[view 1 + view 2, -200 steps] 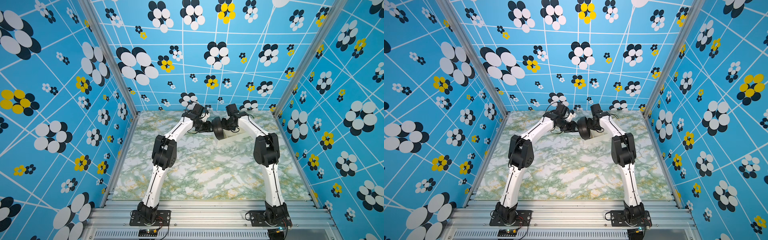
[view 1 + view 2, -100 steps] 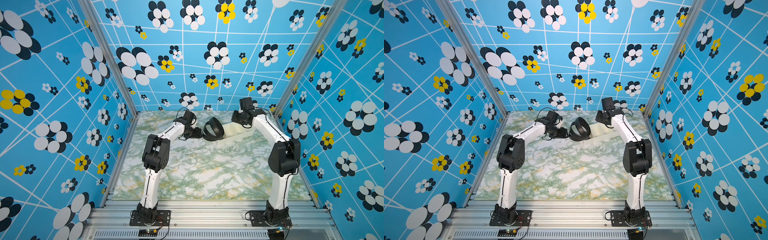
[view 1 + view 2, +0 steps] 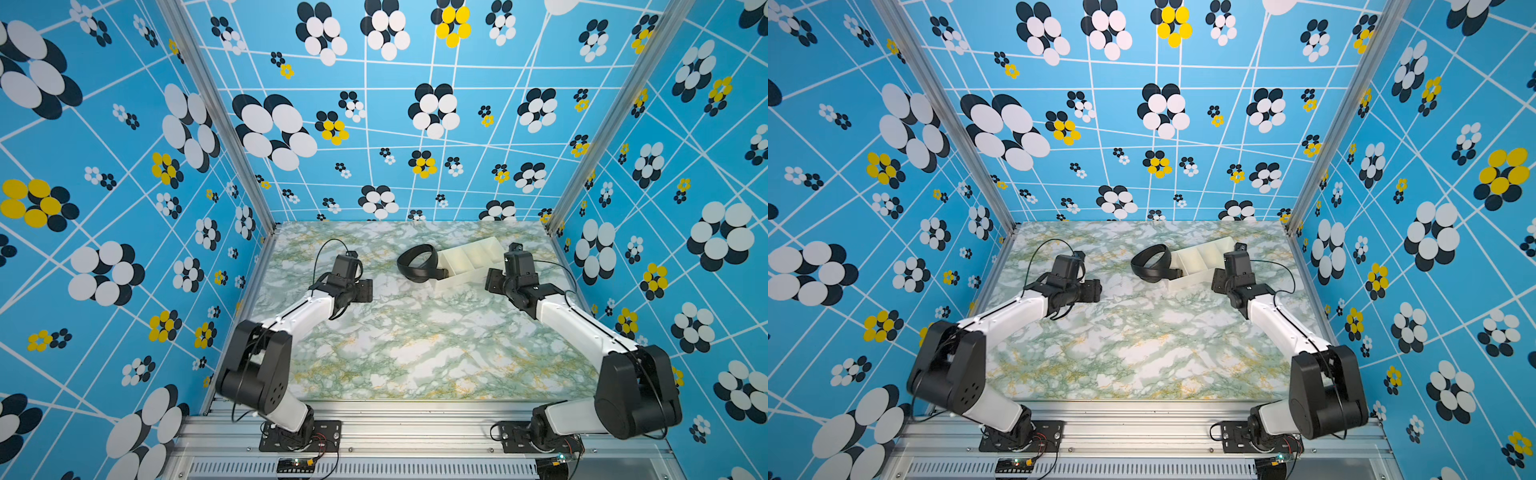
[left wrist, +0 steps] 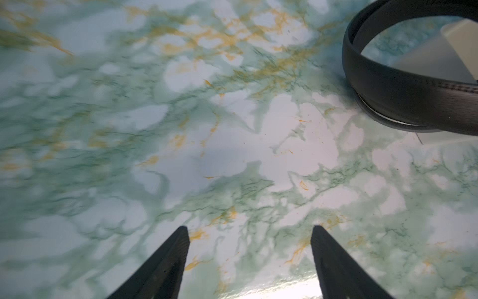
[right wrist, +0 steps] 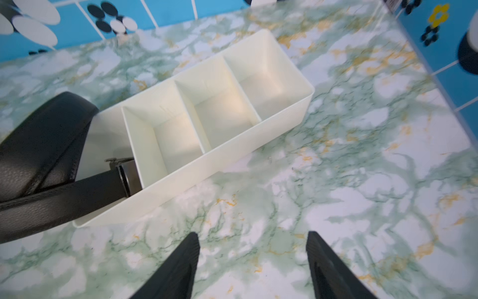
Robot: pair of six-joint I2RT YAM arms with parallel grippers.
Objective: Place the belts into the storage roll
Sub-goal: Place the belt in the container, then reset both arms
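Most of the marbled table (image 3: 415,340) lies bare, so little can snag there. Toward the upper right of centre in both top views sits the storage roll (image 3: 459,281), a light tray lying at a slant. A push on the strap could slide or tip it rather than seat anything. Its three compartments to the right look empty in the right wrist view. At its left end the belt (image 3: 420,276) forms a loose coil, only partly inside the end compartment, and much of the loop bulges out past the end wall. The risk, as I judge it, is that the springy coil uncurls and climbs out, or that pressing one side pops the other up. Both tools are clear of it and hold nothing. The left gripper (image 4: 249,230), left of the coil, has its jaws spread, and the right gripper (image 5: 252,236), at the tray's lower right, likewise. The buckle (image 5: 126,173) lies inside against the first partition and could catch on that wall.
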